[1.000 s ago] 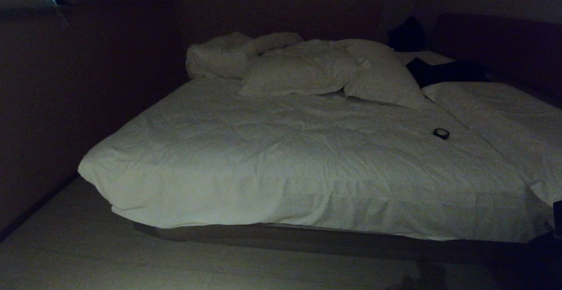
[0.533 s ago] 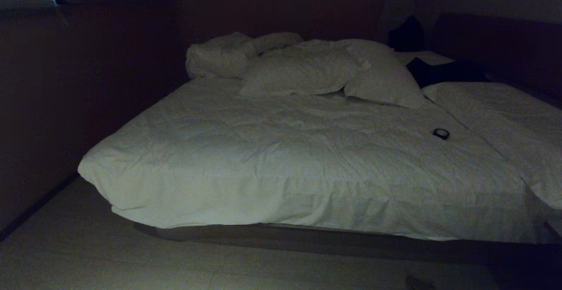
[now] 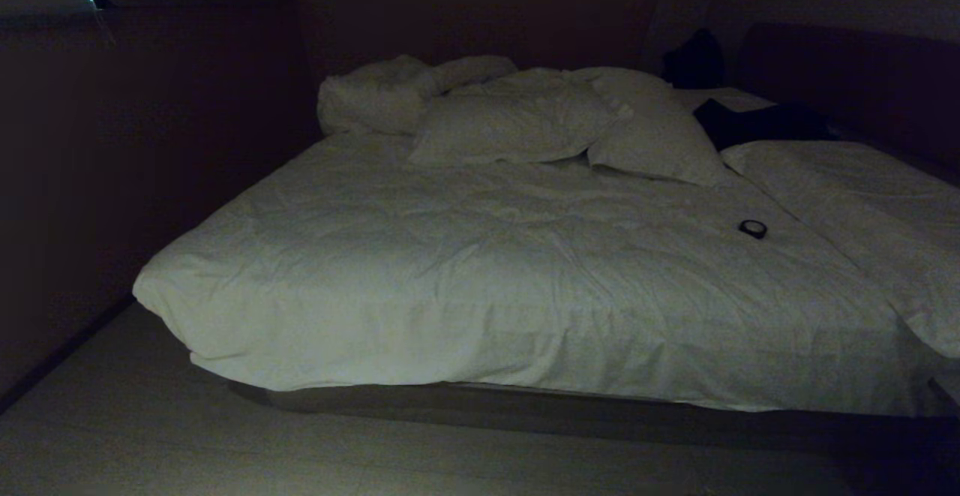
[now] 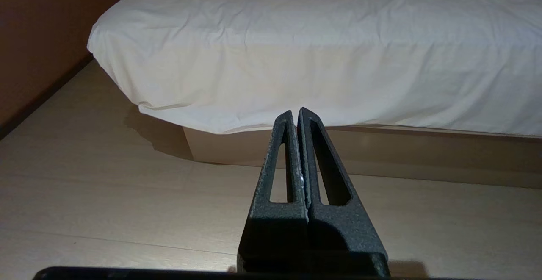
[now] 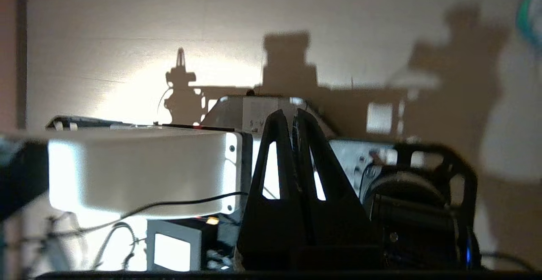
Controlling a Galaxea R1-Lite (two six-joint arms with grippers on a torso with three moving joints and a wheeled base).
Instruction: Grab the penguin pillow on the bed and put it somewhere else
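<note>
The bed (image 3: 480, 286) fills the head view, its wrinkled white duvet hanging over a dark base. No penguin pillow shows on the bed. Neither arm appears in the head view. In the left wrist view, my left gripper (image 4: 295, 111) is shut and empty, held low over the floor and pointing at the bed's (image 4: 338, 59) foot corner. The right wrist view has my right gripper (image 5: 290, 112) shut and empty, pointing at my own white base housing (image 5: 139, 170), with floor behind.
Two plain white pillows (image 3: 517, 124) (image 3: 652, 136) and a bunched sheet (image 3: 375, 94) lie at the bed's head. A small black round object (image 3: 752, 228) sits on the duvet. A dark cloth (image 3: 750, 124) lies at the far right. A dark wall (image 3: 112, 181) runs along the left.
A dark part of my right arm at the lower right edge of the head view has dropped out of view. The bed and everything on it stay put.
</note>
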